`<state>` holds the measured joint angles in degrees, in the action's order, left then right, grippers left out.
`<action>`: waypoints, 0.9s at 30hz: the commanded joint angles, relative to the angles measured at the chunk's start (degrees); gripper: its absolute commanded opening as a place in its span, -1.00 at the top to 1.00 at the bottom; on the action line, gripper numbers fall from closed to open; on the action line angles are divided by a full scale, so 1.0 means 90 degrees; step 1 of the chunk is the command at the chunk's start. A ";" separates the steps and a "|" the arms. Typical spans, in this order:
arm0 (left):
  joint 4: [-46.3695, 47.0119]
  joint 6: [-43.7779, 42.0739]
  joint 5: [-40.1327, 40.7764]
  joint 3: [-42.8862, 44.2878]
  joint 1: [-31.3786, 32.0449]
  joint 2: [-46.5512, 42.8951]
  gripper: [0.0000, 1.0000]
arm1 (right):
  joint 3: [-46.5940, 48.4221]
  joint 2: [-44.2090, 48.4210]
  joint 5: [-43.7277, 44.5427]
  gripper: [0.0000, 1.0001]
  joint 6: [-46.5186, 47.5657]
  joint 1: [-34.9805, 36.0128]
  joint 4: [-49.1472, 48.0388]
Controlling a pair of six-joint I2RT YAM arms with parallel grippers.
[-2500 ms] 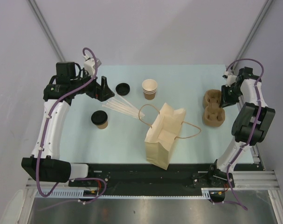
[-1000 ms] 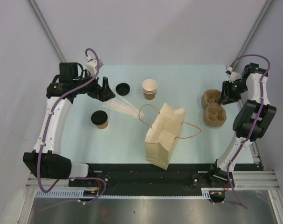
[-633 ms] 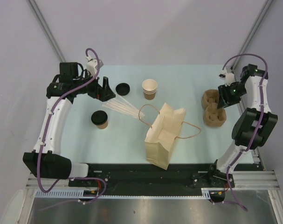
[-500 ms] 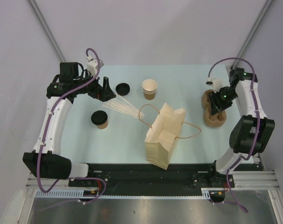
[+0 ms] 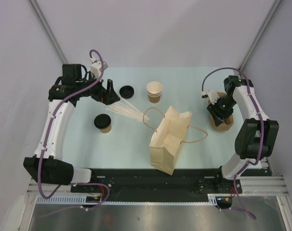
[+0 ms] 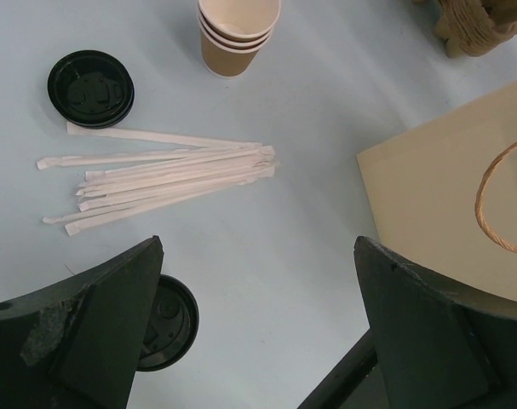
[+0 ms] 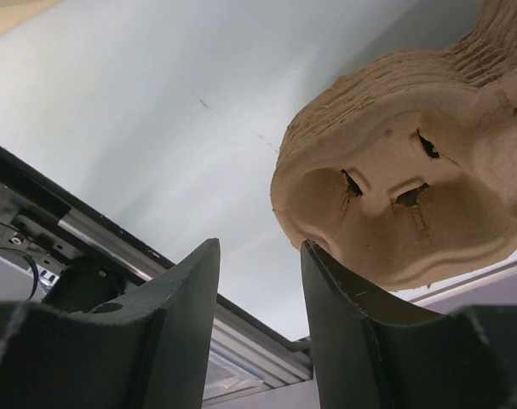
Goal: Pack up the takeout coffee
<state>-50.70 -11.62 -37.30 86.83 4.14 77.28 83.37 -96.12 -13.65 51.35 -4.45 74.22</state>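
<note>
Hovering my right end effector (image 7: 258, 256), parted and empty, beside the pulp cup carrier (image 7: 394, 196); risk: a nudge slides it off the surface (image 7: 156, 102).

My right claw (image 7: 258, 247) is matt black plastic; the cup carrier (image 7: 394, 187) rough, fibrous moulded pulp; the loose lid (image 6: 90, 88) glossy black plastic; the bag (image 6: 437, 213) matt kraft paper.

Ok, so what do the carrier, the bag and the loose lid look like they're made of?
Carrier: likely moulded paper pulp; the tan surface is rough, fibrous and matte.
Bag: brown kraft paper, matte, with sharp creases and folds.
Loose lid: probably plastic; it is glossy black and catches reflections.
</note>
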 commanded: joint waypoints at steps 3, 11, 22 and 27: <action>0.0037 -0.0115 -0.0094 0.0245 0.0038 -0.0071 -0.99 | -0.0055 -0.0141 0.0286 0.08 0.0241 0.0055 -0.0180; 0.0047 -0.0076 -0.0123 0.0216 0.0048 -0.0061 -0.99 | -0.0104 -0.0326 0.0423 0.13 0.0329 0.0006 -0.0229; 0.0018 -0.0076 -0.0094 0.0226 0.0048 -0.0061 -0.99 | -0.0133 -0.0424 0.0511 0.36 0.0378 -0.0043 -0.0355; 0.0018 -0.0077 -0.0084 0.0226 0.0038 -0.0051 -0.99 | -0.0133 -0.0434 0.0569 0.47 0.0427 -0.0053 -0.0434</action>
<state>-50.70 -11.64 -37.28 86.83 4.19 77.28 82.19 -99.83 -9.65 54.02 -4.62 71.33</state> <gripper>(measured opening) 0.994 0.271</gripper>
